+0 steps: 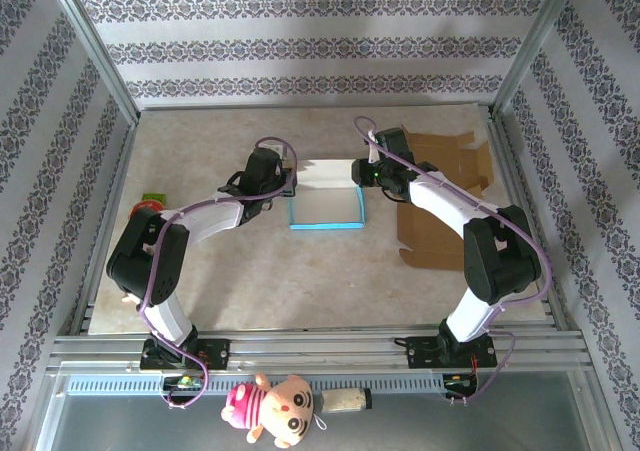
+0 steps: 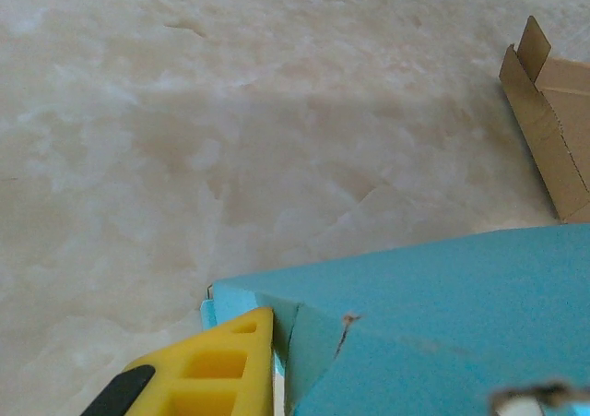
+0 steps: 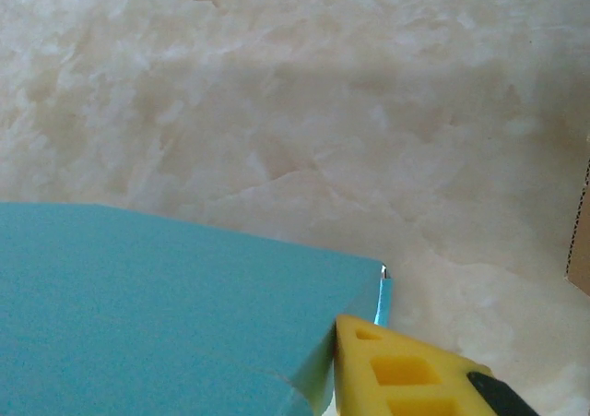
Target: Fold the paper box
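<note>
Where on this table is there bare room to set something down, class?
Free: the near tabletop between the left arm and right arm, in front of the light-blue paper box; the far-left corner too. Crowded: the right side, covered by flat brown cardboard.

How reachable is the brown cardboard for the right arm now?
Probably yes: the brown cardboard lies flat under that arm, nothing on it, but the right end effector is busy at the blue box corner.

Top external looks down from above and behind the arm bases, far enough to take in the whole table point(image 1: 260, 281). Both wrist cams sit low and close, facing across the tabletop. All three share the blue paper box point(image 1: 326, 193); left wrist also catches the brown cardboard point(image 2: 553, 130)
</note>
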